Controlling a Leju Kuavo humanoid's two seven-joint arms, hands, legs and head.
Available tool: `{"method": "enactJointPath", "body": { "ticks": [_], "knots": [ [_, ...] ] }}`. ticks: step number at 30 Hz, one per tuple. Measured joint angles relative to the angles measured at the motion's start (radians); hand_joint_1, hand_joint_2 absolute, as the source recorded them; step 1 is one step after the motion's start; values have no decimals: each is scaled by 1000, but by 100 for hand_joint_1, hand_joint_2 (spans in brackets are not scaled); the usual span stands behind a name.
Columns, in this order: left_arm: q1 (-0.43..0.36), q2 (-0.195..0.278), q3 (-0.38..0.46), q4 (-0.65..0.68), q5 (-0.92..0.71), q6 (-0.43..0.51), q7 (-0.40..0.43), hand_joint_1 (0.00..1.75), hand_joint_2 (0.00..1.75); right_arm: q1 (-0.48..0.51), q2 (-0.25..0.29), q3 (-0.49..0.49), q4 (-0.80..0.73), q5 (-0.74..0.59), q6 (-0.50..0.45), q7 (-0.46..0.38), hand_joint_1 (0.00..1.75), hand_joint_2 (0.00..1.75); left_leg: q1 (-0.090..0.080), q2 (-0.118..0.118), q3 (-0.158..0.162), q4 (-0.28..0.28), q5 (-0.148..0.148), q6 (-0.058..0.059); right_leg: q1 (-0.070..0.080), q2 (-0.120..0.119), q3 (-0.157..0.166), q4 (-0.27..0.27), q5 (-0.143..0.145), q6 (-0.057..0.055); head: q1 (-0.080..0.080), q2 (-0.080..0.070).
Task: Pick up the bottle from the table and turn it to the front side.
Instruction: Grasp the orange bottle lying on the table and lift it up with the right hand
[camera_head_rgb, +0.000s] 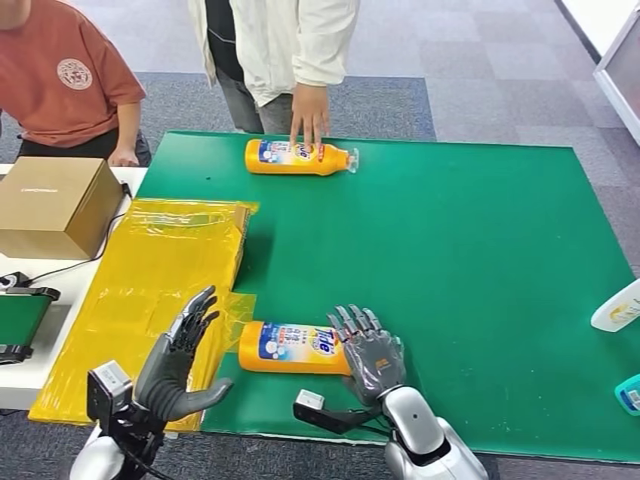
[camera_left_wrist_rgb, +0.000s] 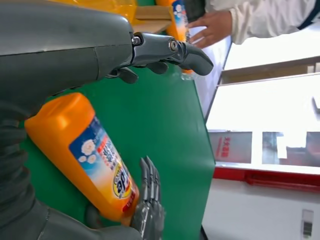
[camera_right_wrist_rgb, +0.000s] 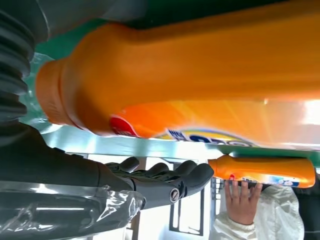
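An orange bottle (camera_head_rgb: 294, 347) lies on its side on the green mat (camera_head_rgb: 468, 260) that covers the counter, close to the mat's near edge, its label facing up and its neck end pointing toward the right hand (camera_head_rgb: 371, 352). The right hand rests at that neck end with its fingers (camera_head_rgb: 355, 322) stretched out flat and close together alongside the bottle; whether they actually grip it cannot be told, since the right wrist view shows the bottle right against the palm side while the fingers stay straight. The left hand (camera_head_rgb: 177, 360) hangs in the air just beside the bottle's base end, above the mat's near left corner, fingers (camera_head_rgb: 198, 308) spread wide and holding nothing.

A second orange bottle (camera_head_rgb: 300, 157) lies on its side at the mat's far edge, where a person in a white jacket (camera_head_rgb: 290, 40) presses a hand (camera_head_rgb: 308, 112) on it. Yellow plastic sheeting (camera_head_rgb: 143, 290) covers the area left of the mat, and a cardboard box (camera_head_rgb: 56, 205) sits beyond the sheeting. Another person in a red shirt (camera_head_rgb: 64, 75) sits behind the box.
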Motion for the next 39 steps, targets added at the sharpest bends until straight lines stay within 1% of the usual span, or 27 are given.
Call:
{"method": "enactJointPath", "body": {
  "ticks": [6,7,8,10,11,12,15,18,22,26,32,34,39],
  "knots": [
    [7,25,-20,-52,0,1,-13,0,175,-18,1,8,21,3,37,-34,0,175,0,0,7,0,-1,0,0,0,4,0,0,-1,0,0],
    [8,28,-21,-60,0,2,-15,0,175,-19,0,10,22,2,42,-40,9,175,0,0,8,0,-1,0,0,0,5,0,0,-1,0,0],
    [10,32,-21,-69,-1,2,-15,0,175,-20,0,11,22,2,46,-46,30,175,0,0,9,0,-1,0,0,0,6,0,0,0,0,0],
    [14,37,-21,-84,-3,1,-17,0,175,-21,-2,14,21,-2,56,-55,117,175,0,0,10,0,-1,0,0,0,7,0,0,0,0,0],
    [15,39,-21,-91,-5,0,-17,0,175,-20,-3,15,20,-4,63,-58,152,175,0,0,10,0,-1,0,0,0,7,0,0,0,0,0],
    [17,41,-22,-96,-7,0,-18,0,175,-17,-4,16,18,-8,71,-60,175,175,0,0,11,0,-1,0,0,1,8,0,0,0,0,0],
    [22,45,-22,-114,-14,0,-21,0,175,-3,-12,18,1,-35,87,-71,175,175,0,0,10,0,-1,0,0,0,8,0,0,0,0,0],
    [28,48,-21,-125,-17,2,-22,0,175,19,-20,15,-37,-110,93,-109,175,175,0,0,10,0,-1,0,0,0,8,0,0,0,0,0],
    [42,50,-20,-136,-15,12,-22,0,175,73,-29,-14,-130,-351,144,-221,175,175,0,0,7,0,-1,0,0,0,10,0,0,0,0,0],
    [55,51,-15,-144,-7,18,-22,0,175,125,-31,-60,-235,-570,223,-299,175,175,0,0,4,0,-1,0,0,0,9,0,0,0,0,0],
    [64,42,13,-148,42,40,-11,0,175,179,-21,-152,-370,-977,400,-408,175,175,0,0,1,0,-1,0,0,0,6,0,0,0,0,0],
    [62,30,28,-147,71,40,-1,0,175,188,-11,-173,-410,-1041,429,-424,175,175,0,0,1,0,-1,0,0,0,5,0,0,0,0,0],
    [40,-11,36,-141,173,4,24,0,175,195,8,-187,-476,-1093,439,-443,175,175,0,0,0,0,-1,0,-1,0,5,0,0,0,0,0]
  ]
}}
